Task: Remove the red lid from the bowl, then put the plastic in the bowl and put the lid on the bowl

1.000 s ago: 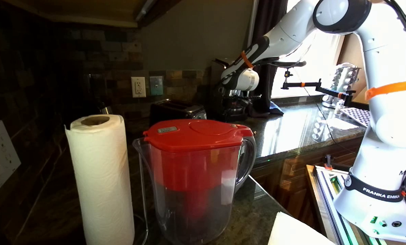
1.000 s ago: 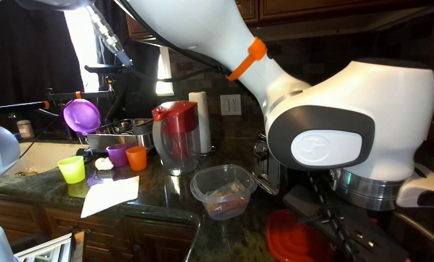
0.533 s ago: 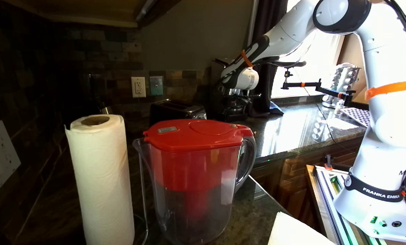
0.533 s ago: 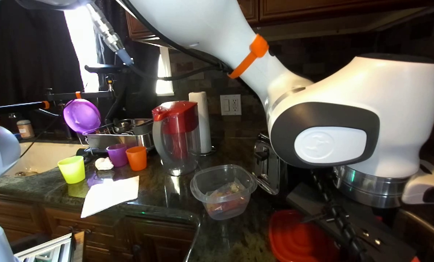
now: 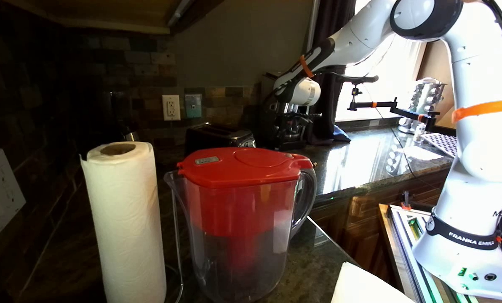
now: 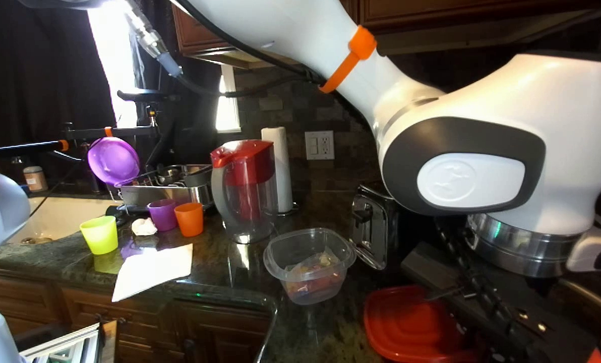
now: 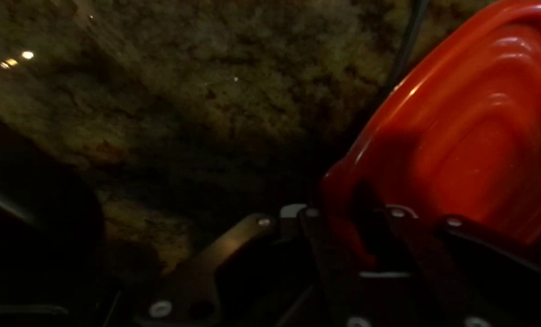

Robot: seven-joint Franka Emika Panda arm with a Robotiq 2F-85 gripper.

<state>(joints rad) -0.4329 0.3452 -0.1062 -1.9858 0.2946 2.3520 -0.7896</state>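
Pinching the red lid point(image 6: 406, 322) in our jaws, we'd wanna level it before easing left over the bowl point(image 6: 305, 247).

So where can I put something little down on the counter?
Two patches of counter look bare: between the white sheet and the clear bowl, and between that bowl, the counter's curved edge and the red lid. It's crowded around the green cup, purple cup and orange cup, and by the toaster and robot arm.
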